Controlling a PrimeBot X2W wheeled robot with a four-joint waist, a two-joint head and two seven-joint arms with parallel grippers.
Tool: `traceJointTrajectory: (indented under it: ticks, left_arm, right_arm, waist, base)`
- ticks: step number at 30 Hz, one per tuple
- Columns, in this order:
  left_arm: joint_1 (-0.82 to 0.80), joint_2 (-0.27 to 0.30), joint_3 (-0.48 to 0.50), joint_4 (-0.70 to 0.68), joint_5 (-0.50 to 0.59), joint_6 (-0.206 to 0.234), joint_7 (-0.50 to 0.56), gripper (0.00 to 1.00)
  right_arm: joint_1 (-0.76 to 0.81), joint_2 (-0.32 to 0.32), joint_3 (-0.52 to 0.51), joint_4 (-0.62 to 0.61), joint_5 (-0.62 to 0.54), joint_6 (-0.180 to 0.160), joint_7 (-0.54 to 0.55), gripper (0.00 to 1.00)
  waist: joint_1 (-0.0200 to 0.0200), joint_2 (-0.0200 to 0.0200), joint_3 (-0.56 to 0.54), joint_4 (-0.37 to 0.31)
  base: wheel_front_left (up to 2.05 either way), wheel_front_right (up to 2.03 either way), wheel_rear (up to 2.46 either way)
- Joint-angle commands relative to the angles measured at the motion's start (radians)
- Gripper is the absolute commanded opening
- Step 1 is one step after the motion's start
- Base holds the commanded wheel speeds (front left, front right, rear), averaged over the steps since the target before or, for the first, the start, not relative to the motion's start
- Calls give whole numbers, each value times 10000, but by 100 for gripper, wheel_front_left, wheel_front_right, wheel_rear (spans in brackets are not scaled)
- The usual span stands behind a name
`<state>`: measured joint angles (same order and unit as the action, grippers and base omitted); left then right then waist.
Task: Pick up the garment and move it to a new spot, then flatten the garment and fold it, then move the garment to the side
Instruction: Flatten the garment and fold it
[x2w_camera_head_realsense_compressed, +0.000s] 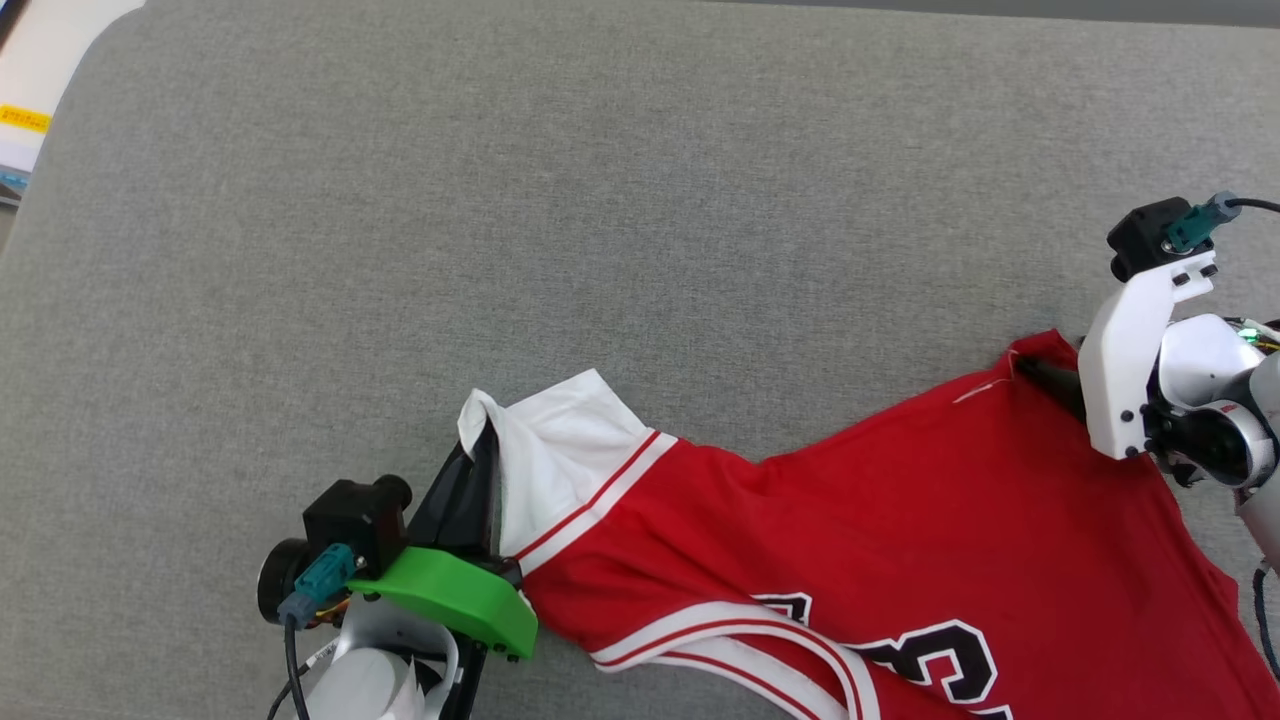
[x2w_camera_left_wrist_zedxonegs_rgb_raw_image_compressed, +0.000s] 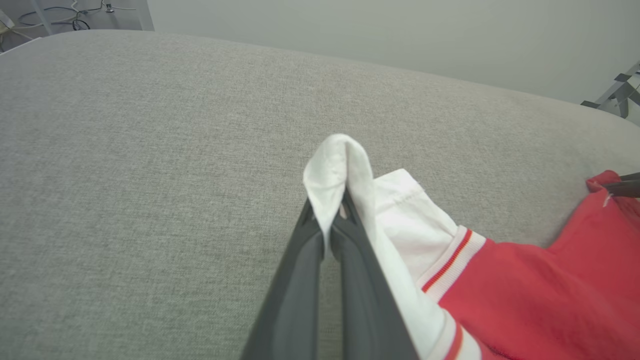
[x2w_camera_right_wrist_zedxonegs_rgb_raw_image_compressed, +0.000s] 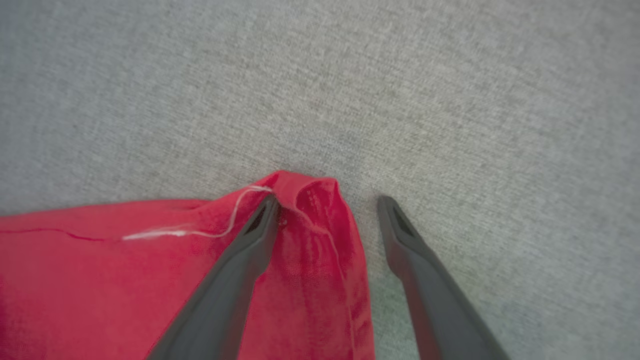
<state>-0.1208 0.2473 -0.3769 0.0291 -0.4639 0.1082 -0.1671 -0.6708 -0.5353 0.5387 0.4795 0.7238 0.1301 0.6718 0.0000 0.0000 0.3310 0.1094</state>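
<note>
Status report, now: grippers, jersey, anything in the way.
Left gripper shut on white sleeve. Right gripper open, astride red corner. Jersey partly spread on grey cushion. Nothing seen in the way.

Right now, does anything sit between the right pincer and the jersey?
Nothing visible does. The right pincer stands open around the red corner of the jersey, already touching the cloth. The left pincer is shut on the white sleeve.
</note>
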Motion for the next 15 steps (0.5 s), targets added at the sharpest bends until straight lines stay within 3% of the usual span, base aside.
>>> traceJointTrajectory:
  ticks: [1,2,3,5,10,15]
  left_arm:
    - [-177,-72,12,75,104,-74,-105,0]
    - [-183,-85,7,115,94,-80,-132,0]
    - [-185,-99,4,168,80,-82,-159,0]
    - [-181,-123,4,248,42,-88,-196,0]
    - [-153,-122,0,405,-31,-102,-234,0]
    - [-196,42,159,462,-78,-46,-239,0]
  right_arm:
    - [180,83,495,255,267,6,341,100]
    - [231,66,697,347,446,6,506,100]
    - [291,29,959,441,618,6,716,85]
    - [393,-2,1341,533,985,6,1046,0]
    - [251,-172,1756,449,1569,6,1001,0]
    - [-345,-293,1298,371,1868,6,-183,0]
  waist:
    - [0,0,211,224]
    - [0,0,217,235]
    - [0,0,212,239]
    - [0,0,185,228]
    - [0,0,-2,145]
    - [0,0,-440,-16]
  base:
    - [0,0,0]
    - [0,0,0]
    - [0,0,0]
    - [0,0,0]
    - [0,0,0]
    - [0,0,0]
